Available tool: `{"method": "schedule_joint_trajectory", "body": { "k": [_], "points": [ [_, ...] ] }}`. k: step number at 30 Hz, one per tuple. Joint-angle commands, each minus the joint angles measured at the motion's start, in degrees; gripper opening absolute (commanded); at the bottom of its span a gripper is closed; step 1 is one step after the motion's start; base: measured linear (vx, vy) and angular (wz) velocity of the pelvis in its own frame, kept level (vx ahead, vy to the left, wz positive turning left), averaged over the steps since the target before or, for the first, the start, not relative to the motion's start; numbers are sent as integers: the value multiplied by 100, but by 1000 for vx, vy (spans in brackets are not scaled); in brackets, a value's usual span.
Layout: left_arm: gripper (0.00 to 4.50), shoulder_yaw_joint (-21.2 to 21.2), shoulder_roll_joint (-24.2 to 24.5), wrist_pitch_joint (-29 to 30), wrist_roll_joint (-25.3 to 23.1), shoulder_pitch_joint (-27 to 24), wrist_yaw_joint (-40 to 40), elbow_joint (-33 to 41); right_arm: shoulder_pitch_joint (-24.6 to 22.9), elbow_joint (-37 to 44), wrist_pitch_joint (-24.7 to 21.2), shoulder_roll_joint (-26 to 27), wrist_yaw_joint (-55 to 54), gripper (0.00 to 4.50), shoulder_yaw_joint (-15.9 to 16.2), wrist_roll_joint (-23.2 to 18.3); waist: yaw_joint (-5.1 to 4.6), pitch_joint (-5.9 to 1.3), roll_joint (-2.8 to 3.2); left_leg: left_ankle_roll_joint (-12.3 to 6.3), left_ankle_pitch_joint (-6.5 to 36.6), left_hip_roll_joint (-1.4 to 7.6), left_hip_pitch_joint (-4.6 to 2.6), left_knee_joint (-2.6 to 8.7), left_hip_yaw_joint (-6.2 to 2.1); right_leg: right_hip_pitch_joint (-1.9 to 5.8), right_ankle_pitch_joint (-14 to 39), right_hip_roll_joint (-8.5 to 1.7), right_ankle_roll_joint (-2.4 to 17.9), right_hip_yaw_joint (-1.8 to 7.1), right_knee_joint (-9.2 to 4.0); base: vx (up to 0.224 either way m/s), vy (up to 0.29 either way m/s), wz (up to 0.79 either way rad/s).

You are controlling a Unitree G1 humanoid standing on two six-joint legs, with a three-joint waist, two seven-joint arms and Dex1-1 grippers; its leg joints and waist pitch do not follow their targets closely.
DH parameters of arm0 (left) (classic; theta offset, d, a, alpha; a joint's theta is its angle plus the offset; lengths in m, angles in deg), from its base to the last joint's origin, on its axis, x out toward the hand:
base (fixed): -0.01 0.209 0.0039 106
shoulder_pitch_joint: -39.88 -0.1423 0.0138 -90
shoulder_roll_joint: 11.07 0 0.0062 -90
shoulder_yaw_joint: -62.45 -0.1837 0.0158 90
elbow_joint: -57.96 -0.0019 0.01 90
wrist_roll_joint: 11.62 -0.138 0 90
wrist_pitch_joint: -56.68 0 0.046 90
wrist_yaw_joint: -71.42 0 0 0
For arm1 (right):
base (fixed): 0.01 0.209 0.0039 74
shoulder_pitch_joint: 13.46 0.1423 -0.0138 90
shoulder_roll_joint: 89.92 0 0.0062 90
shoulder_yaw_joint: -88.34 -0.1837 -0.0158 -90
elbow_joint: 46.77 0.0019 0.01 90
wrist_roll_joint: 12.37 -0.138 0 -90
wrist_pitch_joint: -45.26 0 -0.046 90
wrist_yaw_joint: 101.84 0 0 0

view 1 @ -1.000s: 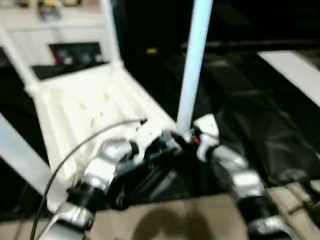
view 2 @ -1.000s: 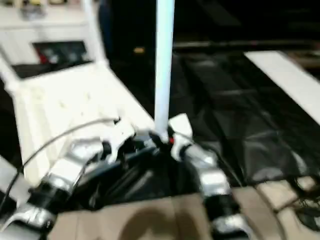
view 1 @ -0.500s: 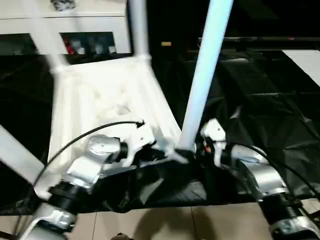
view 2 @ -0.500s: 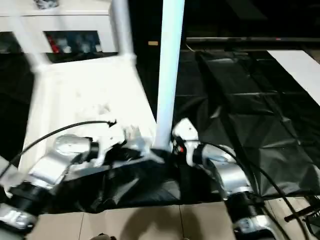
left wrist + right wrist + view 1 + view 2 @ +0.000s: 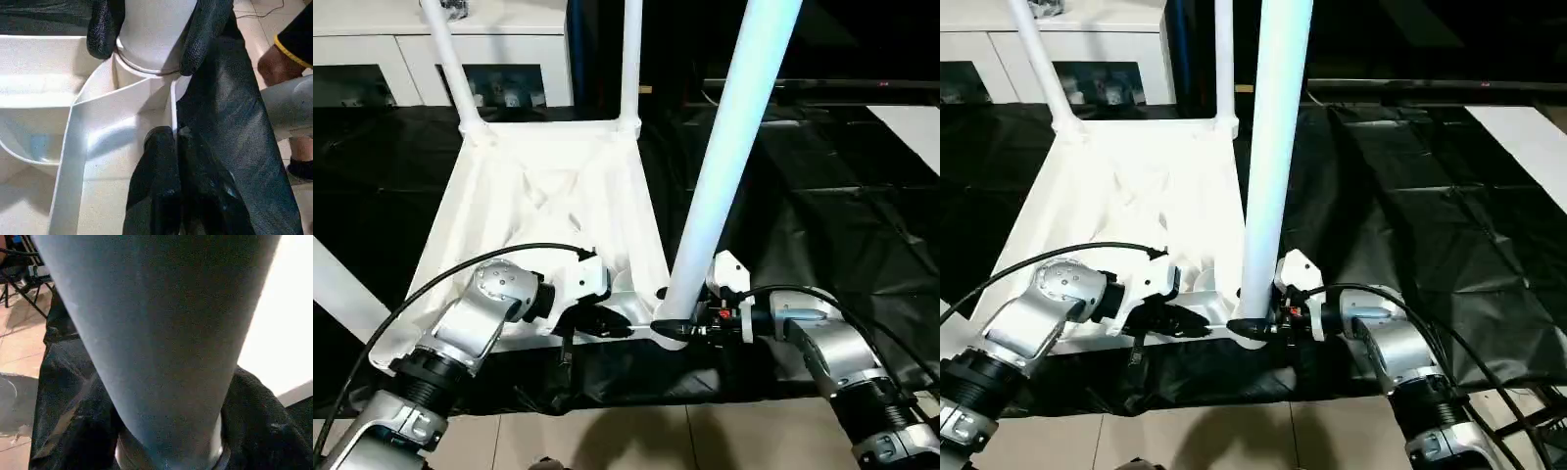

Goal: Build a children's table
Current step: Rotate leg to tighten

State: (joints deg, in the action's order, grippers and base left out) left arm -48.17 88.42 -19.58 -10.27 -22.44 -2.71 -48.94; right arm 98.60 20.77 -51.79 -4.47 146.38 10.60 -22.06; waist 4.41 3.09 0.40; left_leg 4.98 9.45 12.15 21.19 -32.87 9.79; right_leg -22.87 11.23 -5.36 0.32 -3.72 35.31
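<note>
The children's table (image 5: 548,196) lies upside down on black cloth, ribbed underside up. Two legs (image 5: 450,59) (image 5: 632,59) rise from its far corner sockets. Another leg (image 5: 337,294) slants up at the near left. A fourth leg (image 5: 724,166) stands in the near right socket. My right gripper (image 5: 671,328) is shut on this leg's base, one black finger (image 5: 102,29) on each side just above the socket. My left gripper (image 5: 612,325) is shut on the table's near wall beside that socket.
A white cabinet (image 5: 372,49) with glass doors stands behind the table. Black cloth (image 5: 822,196) covers the floor to the right, with a white sheet (image 5: 915,122) at the far right. Tiled floor (image 5: 607,441) lies nearest me. A person's hand (image 5: 274,63) and dark sleeve (image 5: 298,34) are close by.
The whole picture has shifted as my head moved, so more of the table's far side shows. Both grippers stay at the near right corner, the right one at the leg's base.
</note>
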Motion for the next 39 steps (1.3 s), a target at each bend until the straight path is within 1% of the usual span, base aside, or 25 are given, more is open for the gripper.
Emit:
{"method": "schedule_joint_trajectory", "body": {
  "k": [1, 3, 6, 7, 8, 10, 11, 12, 13, 14, 16, 17, 19, 20, 21, 23, 24, 27, 28, 31, 33, 34, 35, 37, 39],
  "points": [
    [0, -184, -28, -32, -52, 45, -139, -102, -3, 113, -33, -53, -20, 243, 51, 5, -7, -403, -30, -372, 967, 60, -47, 304, 51, 306, 526, -199, 1378, 214, -368, 0, 0, 0],
    [0, -23, -228, -25, -82, 81, 333, -232, -57, 70, -56, 118, -320, 243, -39, -9, -1, -393, -36, -339, 1032, 60, -50, 308, 50, 302, 631, -198, 1357, 212, -385, 0, 0, 0],
    [0, 118, -420, 58, -137, 127, 867, -348, -67, -128, 31, 430, -913, 243, -188, 40, 12, -366, -38, -189, 1347, 62, -71, 342, 47, 273, 1268, -216, 1209, 214, -454, 0, 0, 0],
    [0, 133, -446, 66, -144, 131, 937, -360, -62, -170, 47, 487, -1039, 243, -212, 62, 9, -364, -45, -118, 1485, 59, -81, 357, 35, 270, 1608, -221, 1090, 207, -486, 0, 0, 0],
    [0, 198, -569, 117, -191, 144, 1247, -401, -40, -352, 159, 725, -1540, 242, -303, 151, 7, -360, -61, -87, 1516, 64, -84, 362, 35, 255, 1741, -229, 1035, 212, -502, 0, 0, 0],
    [0, 272, -742, 213, -253, 163, 1639, -438, -5, -584, 215, 1049, -2224, 241, -402, 266, -26, -347, -49, 1, 1672, 61, -75, 384, 13, 242, 2070, -228, 913, 203, -524, 0, 0, 0],
    [0, 299, -834, 274, -300, 173, 1852, -446, 30, -726, 220, 1228, -2627, 241, -442, 346, -87, -327, -53, 87, 1776, 50, -63, 409, 0, 217, 2271, -223, 815, 192, -555, 0, 0, 0],
    [0, 328, -930, 346, -321, 174, 2010, -435, 69, -864, 264, 1411, -2970, 241, -484, 386, -110, -333, -51, 106, 1856, 43, -74, 406, -8, 216, 2378, -226, 780, 183, -563, 0, 0, 0],
    [0, 328, -930, 346, -321, 174, 2010, -435, 69, -864, 264, 1411, -2970, 241, -484, 386, -164, -328, -63, 109, 1951, 30, -48, 414, -27, 229, 2553, -228, 711, 170, -583, 0, 0, 0],
    [0, 359, -1020, 413, -338, 175, 2163, -423, 110, -989, 299, 1575, -3278, 241, -522, 425, -170, -335, -48, 108, 1958, 27, -46, 412, -35, 235, 2592, -229, 677, 166, -587, 0, 0, 0],
    [0, 421, -1217, 550, -370, 167, 2510, -368, 245, -1276, 281, 1886, -3929, 241, -593, 533, -230, -332, -20, 96, 2046, 30, -60, 412, -38, 191, 2536, -225, 713, 175, -602, 0, 0, 0],
    [0, 470, -1450, 672, -431, 143, 2944, -279, 460, -1623, 236, 2229, -4594, 241, -679, 602, -285, -327, -35, 121, 2069, 22, -42, 416, -43, 191, 2537, -218, 733, 169, -600, 0, 0, 0],
    [0, 458, -1530, 708, -454, 123, 3049, -220, 558, -1751, 243, 2343, -4741, 241, -682, 615, -299, -326, -30, 106, 2152, 5, -34, 419, -58, 205, 2722, -215, 642, 140, -629, 0, 0, 0],
    [0, 413, -1610, 712, -498, 86, 3145, -146, 658, -1873, 363, 2436, -4757, 241, -613, 690, -307, -330, -37, 83, 2194, 11, -52, 404, -48, 172, 2702, -223, 641, 160, -641, 0, 0, 0],
    [0, 374, -1640, 696, -528, 61, 3161, -114, 695, -1924, 453, 2480, -4752, 241, -588, 733, -303, -341, -37, 69, 2182, 9, -51, 399, -49, 177, 2656, -225, 653, 160, -636, 0, 0, 0],
    [0, 341, -1661, 668, -544, 39, 3146, -97, 713, -1947, 564, 2499, -4741, 241, -575, 772, -298, -354, -31, -8, 2044, 25, -46, 397, -26, 174, 2208, -207, 751, 187, -609, 0, 0, 0],
    [0, 340, -1663, 648, -529, 32, 3138, -97, 702, -1929, 581, 2504, -4651, 275, -615, 696, -296, -358, -32, -25, 2001, 27, -48, 392, -18, 174, 2074, -201, 796, 193, -594, 0, 0, 0],
    [0, 318, -1623, 560, -487, 28, 3051, -107, 672, -1875, 575, 2473, -4464, 296, -689, 544, -289, -369, -15, -79, 1831, 28, -26, 392, -7, 205, 1674, -186, 944, 197, -544, 0, 0, 0],
    [0, 313, -1598, 522, -481, 27, 3011, -117, 660, -1851, 589, 2426, -4412, 319, -690, 550, -288, -372, -18, -84, 1806, 27, -20, 392, -5, 212, 1628, -186, 960, 197, -539, 0, 0, 0],
    [0, 297, -1505, 413, -477, 1, 2873, -134, 569, -1626, 618, 2150, -4200, 339, -632, 626, -266, -394, 19, -125, 1628, 34, -23, 371, 1, 243, 1234, -184, 1061, 206, -507, 0, 0, 0],
    [0, 293, -1449, 434, -484, -25, 2842, -113, 431, -1317, 530, 1858, -3834, 339, -584, 531, -241, -394, 20, -151, 1538, 37, -28, 366, 12, 244, 994, -175, 1143, 210, -482, 0, 0, 0],
    [0, 293, -1449, 434, -484, -25, 2842, -113, 431, -1317, 530, 1858, -3834, 339, -584, 531, -223, -401, 9, -175, 1474, 36, -18, 360, 12, 274, 856, -170, 1161, 207, -467, 0, 0, 0],
    [0, 316, -1391, 414, -475, -28, 2790, -120, 163, -795, 389, 1408, -3295, 339, -564, 391, -219, -403, 8, -208, 1412, 39, -28, 356, 19, 267, 718, -166, 1208, 211, -459, 0, 0, 0],
    [0, 328, -1376, 399, -478, -22, 2777, -137, 52, -589, 338, 1218, -3068, 339, -569, 338, -160, -409, 5, -309, 1345, 47, -48, 335, 31, 280, 528, -157, 1218, 213, -455, 0, 0, 0],
    [0, 338, -1339, 365, -480, -14, 2721, -169, -197, -177, 276, 771, -2580, 339, -625, 206, -130, -407, -7, -353, 1250, 44, -29, 333, 33, 309, 448, -163, 1221, 210, -455, 0, 0, 0]
  ]
}}
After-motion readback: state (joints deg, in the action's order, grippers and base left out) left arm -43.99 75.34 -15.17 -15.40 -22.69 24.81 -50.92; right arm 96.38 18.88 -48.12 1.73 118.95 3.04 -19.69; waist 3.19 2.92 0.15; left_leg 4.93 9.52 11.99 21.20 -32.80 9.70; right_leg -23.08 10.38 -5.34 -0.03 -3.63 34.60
